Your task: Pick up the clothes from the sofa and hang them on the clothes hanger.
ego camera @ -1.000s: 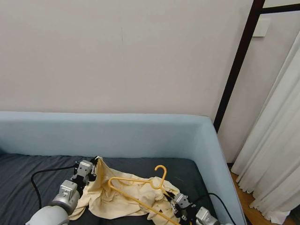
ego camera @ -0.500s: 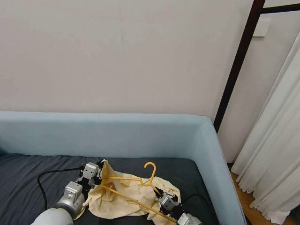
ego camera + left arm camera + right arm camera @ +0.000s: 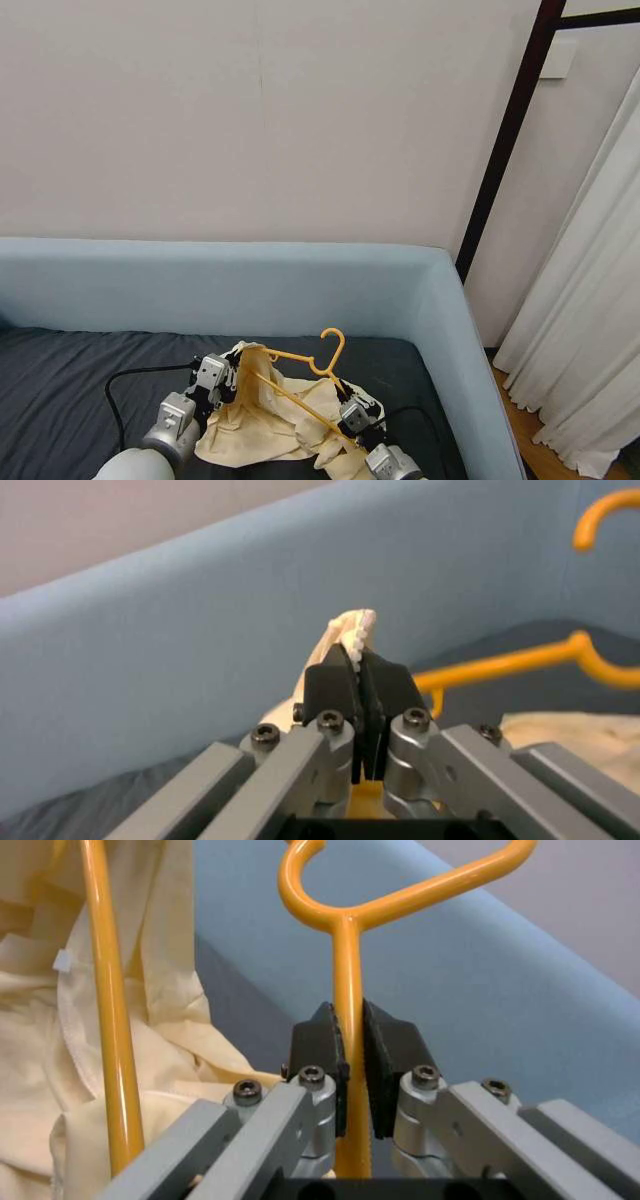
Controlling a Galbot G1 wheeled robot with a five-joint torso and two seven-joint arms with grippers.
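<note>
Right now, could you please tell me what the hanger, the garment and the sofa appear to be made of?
Hanger: probably plastic or coated wire, a smooth glossy orange rod, clamped by the right gripper. Garment: thin matte cream cloth, creasing softly, pinched by the left gripper. Sofa: matte pale-blue upholstery fabric, seemingly.

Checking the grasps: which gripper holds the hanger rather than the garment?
The right gripper: its fingers pinch the yellow hanger by its stem, while the left gripper pinches the cream garment.
</note>
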